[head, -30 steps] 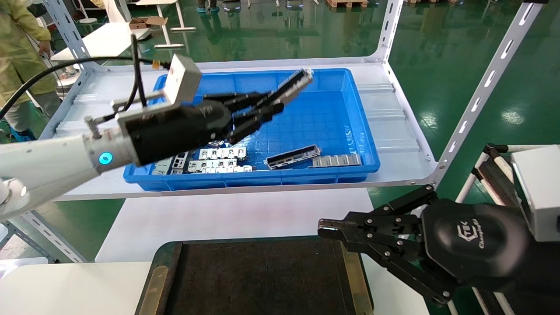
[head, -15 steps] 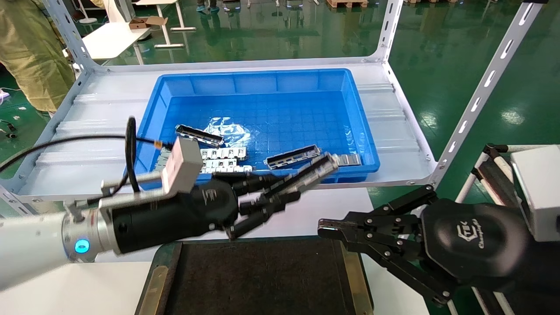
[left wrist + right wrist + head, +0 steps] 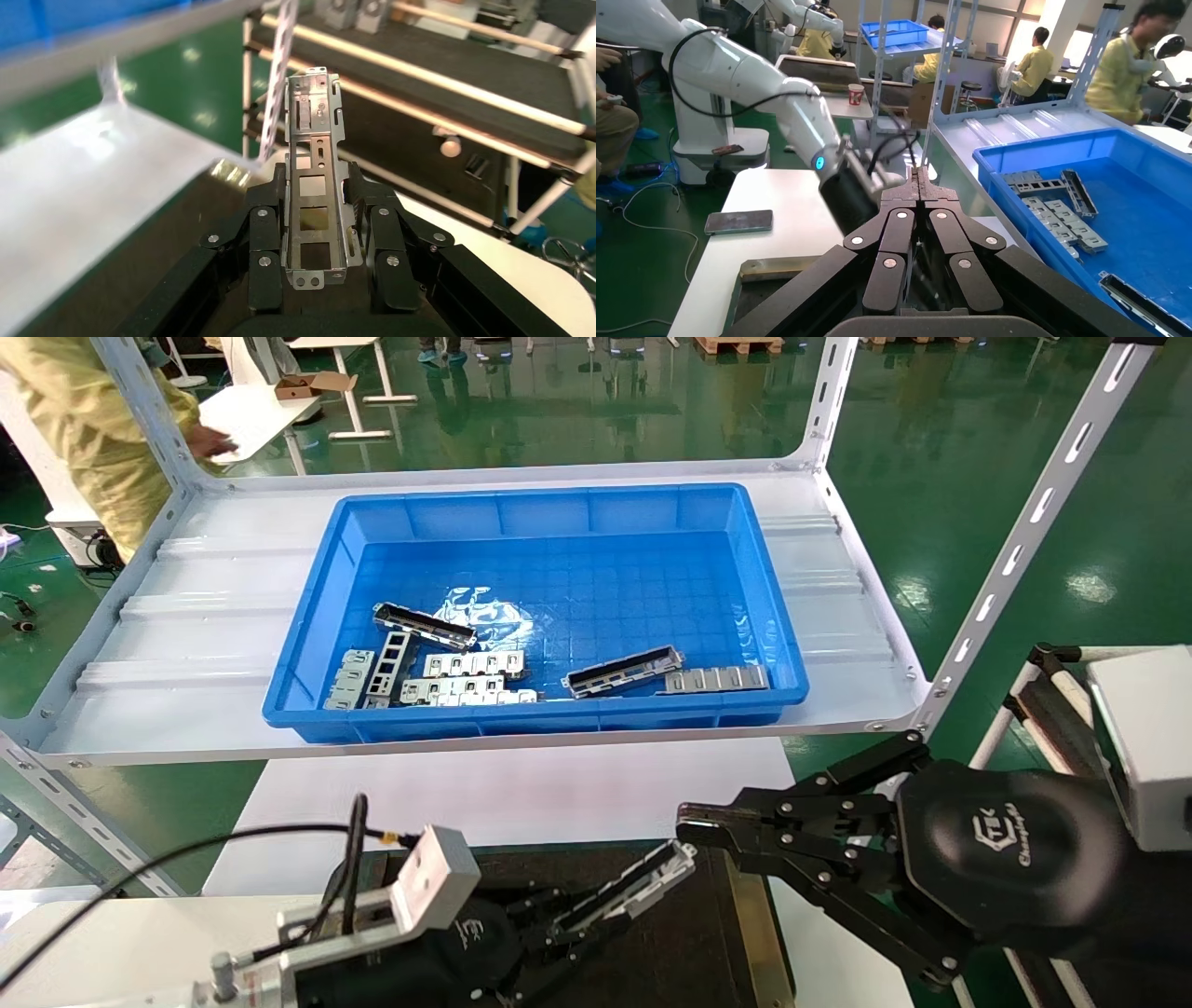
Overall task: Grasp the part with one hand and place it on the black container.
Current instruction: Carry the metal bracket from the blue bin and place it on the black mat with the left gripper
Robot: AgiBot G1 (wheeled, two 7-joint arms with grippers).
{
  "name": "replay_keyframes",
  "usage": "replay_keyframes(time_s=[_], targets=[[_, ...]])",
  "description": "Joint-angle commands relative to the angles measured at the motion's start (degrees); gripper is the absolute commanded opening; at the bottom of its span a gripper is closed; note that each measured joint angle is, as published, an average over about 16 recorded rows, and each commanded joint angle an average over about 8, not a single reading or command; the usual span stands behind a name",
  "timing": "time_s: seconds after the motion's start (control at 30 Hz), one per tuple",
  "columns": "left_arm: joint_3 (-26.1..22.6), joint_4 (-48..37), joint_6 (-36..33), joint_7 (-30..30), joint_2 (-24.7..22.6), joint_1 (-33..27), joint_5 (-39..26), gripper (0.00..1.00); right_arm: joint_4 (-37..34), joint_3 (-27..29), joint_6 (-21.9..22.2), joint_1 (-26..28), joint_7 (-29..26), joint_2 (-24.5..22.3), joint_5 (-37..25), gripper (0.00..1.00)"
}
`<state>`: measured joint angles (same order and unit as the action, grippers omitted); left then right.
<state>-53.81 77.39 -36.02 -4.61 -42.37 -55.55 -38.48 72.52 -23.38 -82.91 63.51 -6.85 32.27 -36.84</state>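
A blue bin (image 3: 764, 617) sat on a white metal shelf (image 3: 838, 589), holding silver metal channels. A phone (image 3: 739, 221) lay on a white tabletop (image 3: 786, 210).

Right gripper (image 3: 694, 822) housing: white emblem plus one line of script lettering, apparently starting "Ch", rest not legible. Left gripper (image 3: 596, 919) housing: small white emblem, partly hidden, unreadable. Wrist views: no legible text. Blue bin (image 3: 559, 714), parts, shelf: no labels or numbers readable.
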Motion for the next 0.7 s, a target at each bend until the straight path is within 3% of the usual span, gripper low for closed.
replay_keyframes(time_s=[0.03, 0.4, 0.7], targets=[[-0.4, 0.1, 2.2, 0.1, -0.4, 1.9, -0.1, 0.00, 0.0, 0.0, 0.0, 0.0, 0.0, 0.0, 0.0, 0.00], [-2.5, 0.0, 22.5, -2.2, -7.4, 9.9, 0.1, 0.00, 0.0, 0.0, 0.0, 0.0, 0.0, 0.0, 0.0, 0.00], [-6.8, -0.2, 41.1, -5.3, -13.9, 11.4, 2.1, 0.00, 0.0, 0.0, 0.0, 0.0, 0.0, 0.0, 0.0, 0.00]])
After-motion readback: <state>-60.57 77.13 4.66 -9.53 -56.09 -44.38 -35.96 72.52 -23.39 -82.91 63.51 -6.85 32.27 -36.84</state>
